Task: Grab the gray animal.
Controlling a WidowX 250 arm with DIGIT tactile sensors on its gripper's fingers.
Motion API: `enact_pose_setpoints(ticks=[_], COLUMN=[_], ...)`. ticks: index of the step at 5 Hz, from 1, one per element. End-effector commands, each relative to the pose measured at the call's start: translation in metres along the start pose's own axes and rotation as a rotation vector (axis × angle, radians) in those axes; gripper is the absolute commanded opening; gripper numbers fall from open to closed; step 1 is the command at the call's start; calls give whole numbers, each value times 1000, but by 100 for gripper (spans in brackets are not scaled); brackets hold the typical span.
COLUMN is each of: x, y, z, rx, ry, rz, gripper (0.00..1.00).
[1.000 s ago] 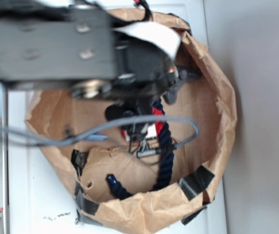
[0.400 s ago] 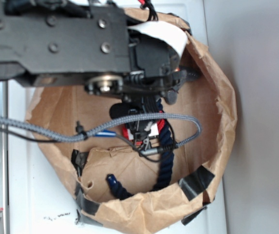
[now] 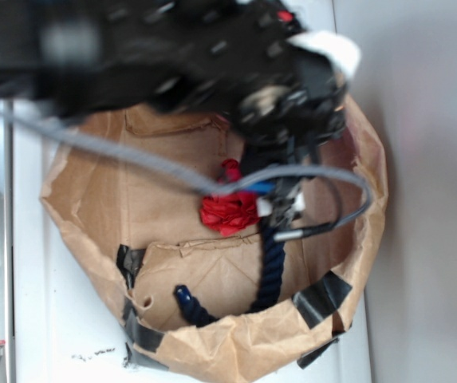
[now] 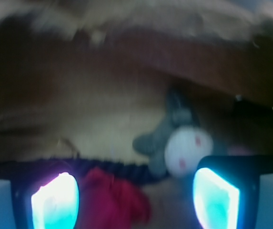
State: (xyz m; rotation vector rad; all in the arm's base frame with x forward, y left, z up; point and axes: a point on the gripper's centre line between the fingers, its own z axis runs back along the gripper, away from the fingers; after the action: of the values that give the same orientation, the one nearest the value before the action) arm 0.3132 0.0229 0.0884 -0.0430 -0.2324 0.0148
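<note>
Gripper (image 4: 135,200) spread wide in the wrist view, nothing between its two glowing pads (image 4: 55,200), holding nothing. Picture soft and blurred throughout.

Gray animal (image 4: 176,143) lies on the brown paper floor ahead of the gripper, toward the right pad and just above it, apart from both pads. Cream face with two red dots turned to the camera; one gray ear points up, gray body trails to the left.

Dark rope (image 4: 122,168) runs across below the toy, seemingly touching its lower edge. Red paper flower (image 4: 115,200) sits between the pads, low in the frame.

Exterior view: arm blurred over the upper part of the paper bag (image 3: 372,159). Flower (image 3: 228,209) and rope (image 3: 271,267) visible on the bag floor; toy hidden under the arm.
</note>
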Motion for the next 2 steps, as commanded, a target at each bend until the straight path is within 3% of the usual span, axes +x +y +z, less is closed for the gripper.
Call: enact_pose_setpoints(ticks=[1, 2], x=[29, 33], y=[14, 17], z=[-16, -17], rx=[17, 37], ry=[-16, 7], rz=[16, 37], gripper=[100, 100])
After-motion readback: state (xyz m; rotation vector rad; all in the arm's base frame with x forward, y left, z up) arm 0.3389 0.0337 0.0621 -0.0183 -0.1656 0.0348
